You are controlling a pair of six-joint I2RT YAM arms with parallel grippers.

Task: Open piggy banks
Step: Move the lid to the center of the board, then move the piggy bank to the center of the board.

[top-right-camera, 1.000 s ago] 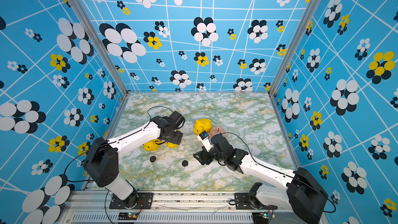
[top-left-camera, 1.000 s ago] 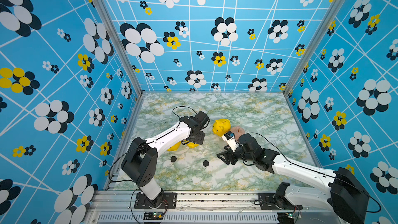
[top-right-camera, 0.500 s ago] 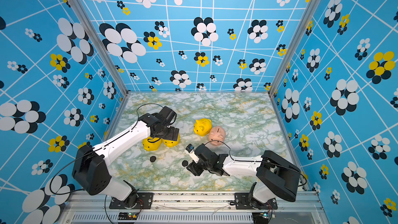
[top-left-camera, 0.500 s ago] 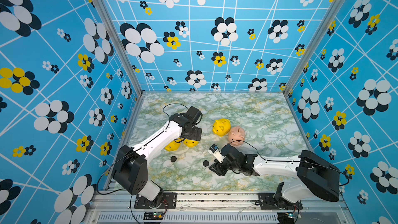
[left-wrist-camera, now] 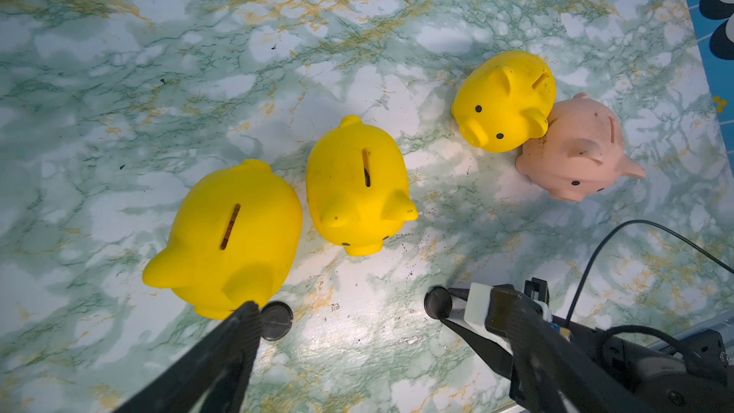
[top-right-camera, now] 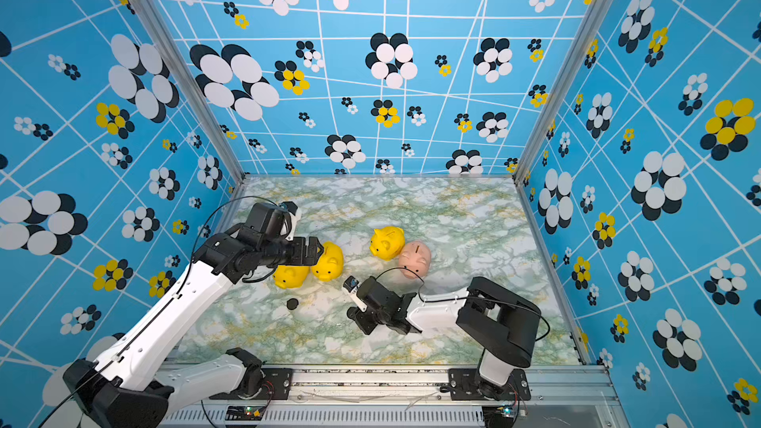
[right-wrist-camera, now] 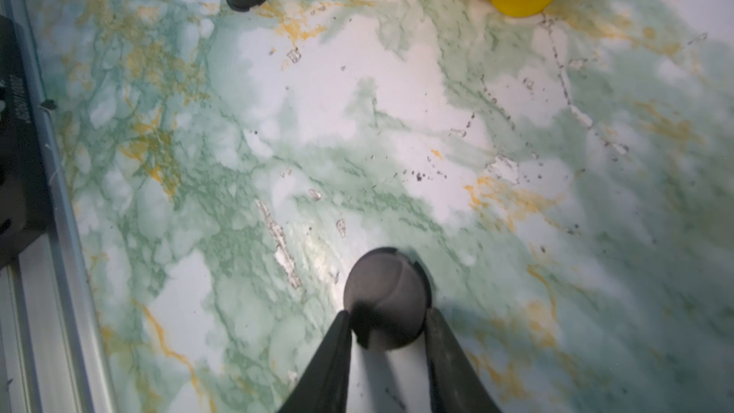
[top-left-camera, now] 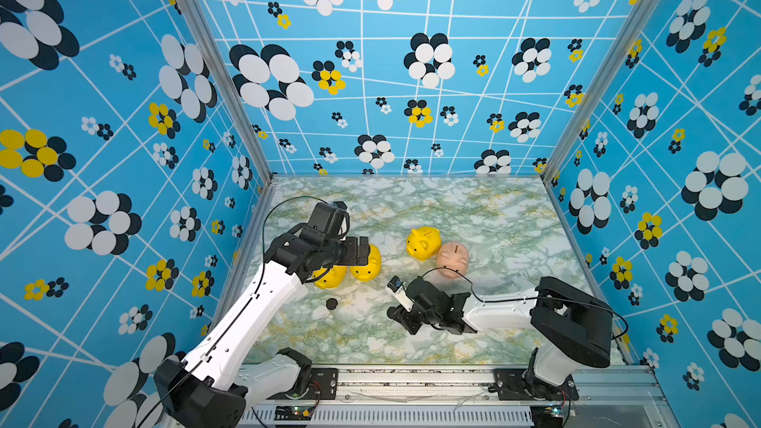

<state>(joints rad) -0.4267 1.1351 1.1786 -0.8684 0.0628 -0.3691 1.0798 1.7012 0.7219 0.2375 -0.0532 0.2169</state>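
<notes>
A loose black plug (top-left-camera: 331, 303) lies bare near the nearer yellow piggy bank (left-wrist-camera: 234, 236), with its yellow neighbour (left-wrist-camera: 357, 184) close alongside; the left gripper (top-left-camera: 363, 249) hangs over these two, jaws spread and empty, masking part of both from above; the third yellow piggy bank (left-wrist-camera: 504, 101) touches the pink piggy bank (left-wrist-camera: 580, 148) mid-table; the right gripper (right-wrist-camera: 388, 313), low on the table, pinches a second black plug (right-wrist-camera: 387, 288); green-veined marble tabletop (top-left-camera: 486, 216), blue flower-print walls (top-left-camera: 412, 76); only the left wrist view shows all four banks whole, slots up; only the wrist views show the pinched plug.
</notes>
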